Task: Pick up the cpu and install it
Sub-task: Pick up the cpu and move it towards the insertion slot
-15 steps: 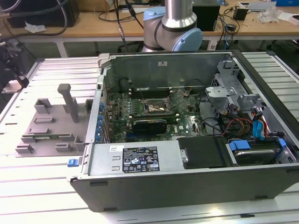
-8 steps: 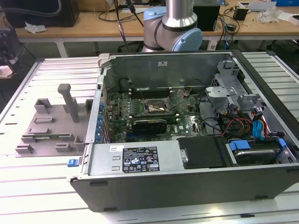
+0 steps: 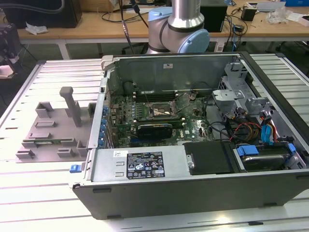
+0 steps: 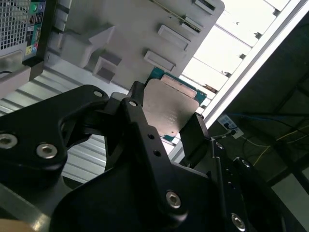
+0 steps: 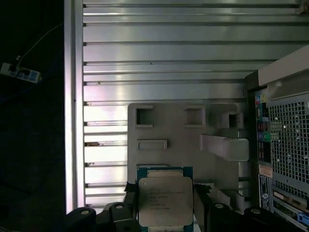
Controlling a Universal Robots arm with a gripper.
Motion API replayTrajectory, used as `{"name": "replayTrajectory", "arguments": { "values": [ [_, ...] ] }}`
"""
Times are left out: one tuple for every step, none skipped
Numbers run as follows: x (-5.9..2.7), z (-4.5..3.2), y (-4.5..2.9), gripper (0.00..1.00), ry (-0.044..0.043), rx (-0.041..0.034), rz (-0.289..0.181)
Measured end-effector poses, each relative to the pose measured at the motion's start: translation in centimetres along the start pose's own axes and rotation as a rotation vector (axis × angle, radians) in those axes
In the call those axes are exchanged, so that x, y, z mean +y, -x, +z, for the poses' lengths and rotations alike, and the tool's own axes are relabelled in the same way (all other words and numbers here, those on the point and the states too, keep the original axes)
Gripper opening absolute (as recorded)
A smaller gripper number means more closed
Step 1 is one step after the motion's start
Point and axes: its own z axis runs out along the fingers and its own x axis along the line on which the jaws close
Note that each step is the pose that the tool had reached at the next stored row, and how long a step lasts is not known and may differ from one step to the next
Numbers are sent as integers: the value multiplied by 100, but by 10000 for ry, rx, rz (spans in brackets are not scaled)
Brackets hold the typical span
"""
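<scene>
A work table (image 3: 43,193) of ribbed aluminium slats fills the foreground. Overhead light glares white off the slats along the near edge in the exterior view, and off the slats in both wrist views. Behind the table stands a long wooden bench (image 3: 87,26) on white legs (image 3: 63,48), strewn with black cables (image 3: 124,21) and crumpled white scraps (image 3: 36,28). 1 black box (image 3: 43,10) sits on it at the exterior view's left. In the first wrist view, past the table's edge rail (image 5: 70,121), the floor (image 5: 29,159) is dark, and 1 white power strip (image 5: 19,72) lies on it with its cord.
</scene>
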Motion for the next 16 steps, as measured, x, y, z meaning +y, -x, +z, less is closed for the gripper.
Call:
{"name": "replayTrajectory", "arguments": {
  "values": [
    [0,1,16,55,1,0,-1],
    [1,2,46,55,1,-1,-1],
    [1,3,75,55,0,0,-1],
    [2,3,96,55,0,1,-1],
    [2,4,116,55,0,0,-1],
    [3,5,141,55,1,1,-1],
    [3,7,159,55,1,-1,0],
    [4,8,205,55,0,0,0],
    [5,8,224,55,0,1,0],
    [5,9,244,55,0,1,0],
    [5,10,269,55,0,1,0],
    [6,11,288,55,0,1,0],
    [6,12,310,55,0,0,0],
    [7,13,327,55,1,0,0],
    [7,14,360,55,1,0,0],
    [7,15,379,55,1,0,-1]
  ]
}}
